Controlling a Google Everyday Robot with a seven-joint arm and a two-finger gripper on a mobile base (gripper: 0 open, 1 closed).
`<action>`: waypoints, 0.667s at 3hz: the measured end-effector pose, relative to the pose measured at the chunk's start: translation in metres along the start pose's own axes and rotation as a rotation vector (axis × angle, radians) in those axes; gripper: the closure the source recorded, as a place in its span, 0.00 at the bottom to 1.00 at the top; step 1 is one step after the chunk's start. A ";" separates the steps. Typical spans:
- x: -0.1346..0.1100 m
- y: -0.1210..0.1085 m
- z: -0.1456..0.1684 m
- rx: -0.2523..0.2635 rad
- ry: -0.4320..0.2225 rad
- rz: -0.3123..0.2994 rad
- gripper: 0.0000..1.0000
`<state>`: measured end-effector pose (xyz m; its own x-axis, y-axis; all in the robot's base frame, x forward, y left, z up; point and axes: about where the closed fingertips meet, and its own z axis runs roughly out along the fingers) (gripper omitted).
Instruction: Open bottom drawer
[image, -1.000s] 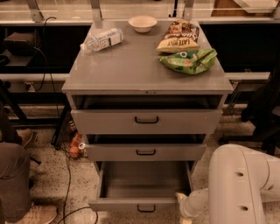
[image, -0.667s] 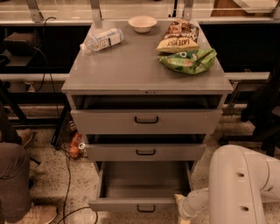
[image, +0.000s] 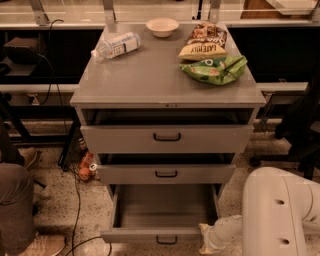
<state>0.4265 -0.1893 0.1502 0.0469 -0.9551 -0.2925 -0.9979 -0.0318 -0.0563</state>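
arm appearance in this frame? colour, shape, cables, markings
Arm: smooth off-white shell, a fat rounded link with two small dark dots, tapering to a slimmer segment. No cables or lettering visible. Claw, pale too, sits at the bottom drawer's front right corner.

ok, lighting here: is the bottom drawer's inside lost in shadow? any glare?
Camera view: warm, dim cast overall. The bottom drawer tray is shaded but readable; the gaps above the top drawer and middle drawer are near black. No hard glare, only a soft sheen on the cabinet top. The gripper, at the bottom drawer's front right corner, and the white arm are brightest low in frame.
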 end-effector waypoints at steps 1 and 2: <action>0.000 0.000 -0.001 0.000 0.000 0.000 0.87; 0.000 0.000 -0.001 0.000 0.000 0.000 1.00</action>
<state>0.4264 -0.1894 0.1509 0.0470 -0.9551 -0.2926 -0.9979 -0.0319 -0.0564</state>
